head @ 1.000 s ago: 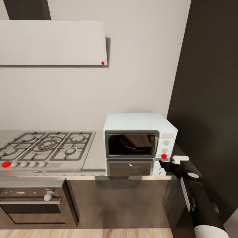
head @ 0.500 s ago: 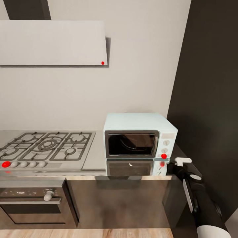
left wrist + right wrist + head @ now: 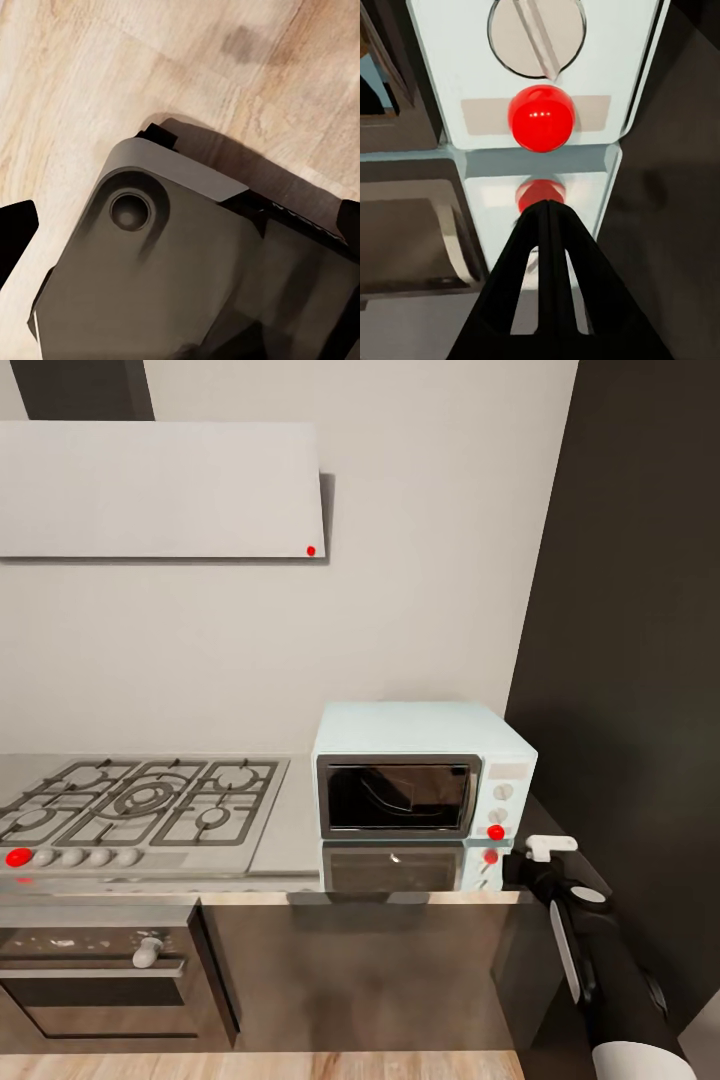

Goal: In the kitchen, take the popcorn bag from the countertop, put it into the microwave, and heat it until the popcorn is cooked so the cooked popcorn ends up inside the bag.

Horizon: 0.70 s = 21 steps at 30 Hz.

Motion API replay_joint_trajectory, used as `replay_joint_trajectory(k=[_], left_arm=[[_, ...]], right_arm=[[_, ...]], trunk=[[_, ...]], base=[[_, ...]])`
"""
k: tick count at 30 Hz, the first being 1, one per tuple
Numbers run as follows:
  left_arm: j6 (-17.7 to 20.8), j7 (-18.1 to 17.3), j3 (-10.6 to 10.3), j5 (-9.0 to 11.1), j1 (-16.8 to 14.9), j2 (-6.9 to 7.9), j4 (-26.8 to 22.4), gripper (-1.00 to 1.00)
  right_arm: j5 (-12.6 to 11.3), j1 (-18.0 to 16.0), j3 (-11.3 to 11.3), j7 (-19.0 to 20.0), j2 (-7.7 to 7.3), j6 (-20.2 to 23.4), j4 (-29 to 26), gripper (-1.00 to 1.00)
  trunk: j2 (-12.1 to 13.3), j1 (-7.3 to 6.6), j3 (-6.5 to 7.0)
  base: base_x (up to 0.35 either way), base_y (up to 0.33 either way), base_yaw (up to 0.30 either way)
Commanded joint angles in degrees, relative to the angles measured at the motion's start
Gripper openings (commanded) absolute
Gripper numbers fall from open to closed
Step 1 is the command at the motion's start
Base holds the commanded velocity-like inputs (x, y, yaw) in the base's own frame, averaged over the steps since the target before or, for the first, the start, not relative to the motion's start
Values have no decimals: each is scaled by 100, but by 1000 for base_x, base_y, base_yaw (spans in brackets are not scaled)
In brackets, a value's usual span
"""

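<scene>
Right arm reaches up from 5 o'clock, right end effector (image 3: 547, 217) fingers pressed together just short of microwave (image 3: 420, 780) red button (image 3: 541, 117), at bench (image 3: 290, 830) right edge beside dark cabinet (image 3: 630, 660).

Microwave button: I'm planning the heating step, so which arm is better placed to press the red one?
Right. The right gripper, fingers together, points at the red button low on the microwave panel. The left wrist view faces the wooden floor, away from the counter.

Five-burner steel gas hob (image 3: 140, 810), flat white hood (image 3: 160, 490) above; dark steel oven (image 3: 100, 980) below; pale wooden floor (image 3: 90, 67).
</scene>
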Motion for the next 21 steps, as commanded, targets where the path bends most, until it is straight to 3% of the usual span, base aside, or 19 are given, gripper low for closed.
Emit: replay_joint_trajectory(k=[1,21], left_arm=[[-13,19,-48,42,-3,-2,-1,100],[-13,14,-48,45,-3,7,-1,100]], right_arm=[[57,-5,-8,45,2,18,-3,-100],[44,-5,-30,27,-21,-18,117,-100]], trunk=[[-5,0,-7],[-5,0,-7]], base=[[0,0,0],[136,0,0]])
